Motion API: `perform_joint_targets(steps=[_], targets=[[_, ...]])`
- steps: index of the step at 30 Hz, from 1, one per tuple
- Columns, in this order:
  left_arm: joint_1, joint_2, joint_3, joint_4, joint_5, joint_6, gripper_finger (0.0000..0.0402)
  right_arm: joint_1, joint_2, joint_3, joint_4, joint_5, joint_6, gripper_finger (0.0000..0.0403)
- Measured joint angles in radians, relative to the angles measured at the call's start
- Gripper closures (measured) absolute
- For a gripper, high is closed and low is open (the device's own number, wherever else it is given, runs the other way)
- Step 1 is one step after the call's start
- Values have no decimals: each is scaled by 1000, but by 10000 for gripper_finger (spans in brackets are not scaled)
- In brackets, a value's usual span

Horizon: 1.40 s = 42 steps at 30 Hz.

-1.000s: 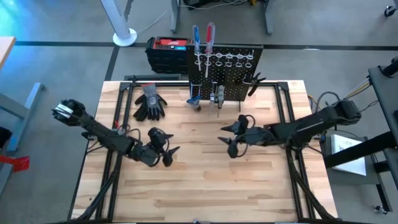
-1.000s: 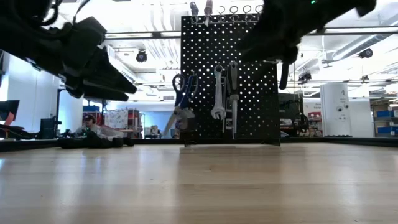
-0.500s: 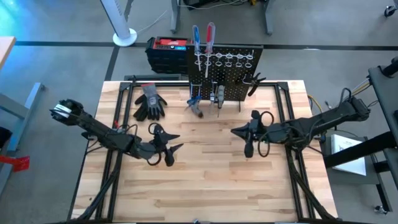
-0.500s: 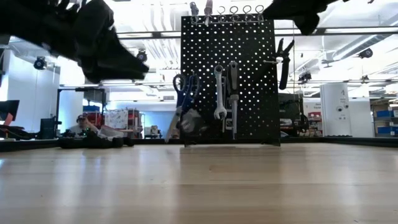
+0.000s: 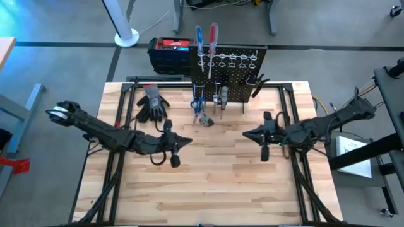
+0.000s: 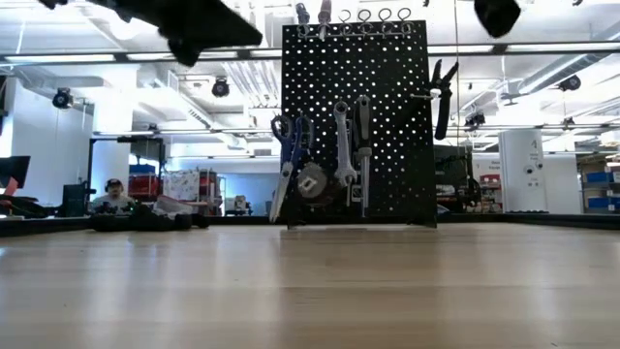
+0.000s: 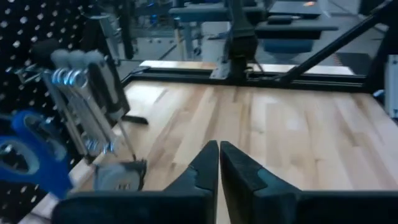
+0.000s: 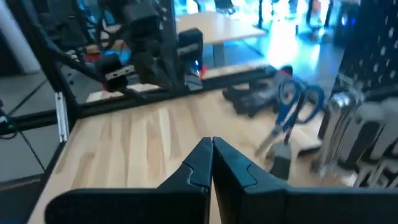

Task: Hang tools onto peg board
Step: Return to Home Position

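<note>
The black peg board [image 5: 237, 69] stands upright at the table's far edge. On it hang a blue screwdriver [image 5: 199, 38] and a red screwdriver [image 5: 213, 34] in ring hooks, blue-handled scissors [image 6: 286, 145], silver wrenches [image 6: 341, 145] and dark pliers [image 6: 442, 92]. A small grey thing [image 5: 206, 120] shows by the board's foot, under the scissors. My left gripper [image 5: 188, 140] is shut and bare, raised over the table's middle, left of centre. My right gripper [image 5: 245, 133] is shut and bare too, raised right of centre. Their tips point at each other.
Grey-black work gloves [image 5: 152, 104] lie at the far left of the table. A red-topped black box [image 5: 170, 53] stands behind the table, left of the board. Bare wood [image 5: 214, 183] stretches across the near half.
Both grippers have shut on nothing and risen. The left has gone toward the table's far right and rolled. The right has drawn back toward the right edge. The small grey thing by the scissors has shifted toward the near edge.
</note>
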Motion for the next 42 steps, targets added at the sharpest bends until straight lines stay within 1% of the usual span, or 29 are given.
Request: perform_joint_targets(steps=[5, 8, 10, 12, 14, 18, 21, 23, 27, 30, 32, 34, 37, 42], targets=[[59, -35, 1, -5, 103, 24, 396, 17, -109, 0, -42, 7, -56, 402], [103, -58, -16, -4, 170, 24, 400, 17, -189, -2, -111, 7, -80, 403], [133, -75, -33, -5, 202, 31, 400, 17, -243, -12, -136, -9, -98, 403], [157, -94, -60, 19, 213, 30, 401, 17, -296, -35, -144, -16, -123, 403], [174, -109, -97, 68, 231, 24, 401, 17, -346, -65, -144, -19, -155, 403], [179, -127, -205, 253, 280, 9, 401, 17, -455, -137, -124, -20, -220, 403], [179, -141, -286, 353, 288, 8, 401, 17, -532, -216, -44, -46, -251, 403], [185, -152, -324, 387, 288, 1, 401, 17, -576, -279, 22, -74, -261, 403], [209, -163, -357, 409, 289, -11, 401, 16, -630, -394, 192, -93, -281, 403], [241, -164, -368, 420, 308, -11, 401, 10, -650, -455, 238, -91, -298, 403], [268, -164, -389, 462, 339, 3, 401, -5, -660, -481, 241, -80, -300, 403], [309, -161, -424, 534, 395, 13, 401, -23, -672, -500, 239, -65, -301, 403], [383, -162, -478, 635, 481, -15, 401, -57, -697, -513, 226, -65, -283, 403], [482, -166, -548, 716, 569, -50, 401, -90, -769, -507, 94, -72, -246, 403]])
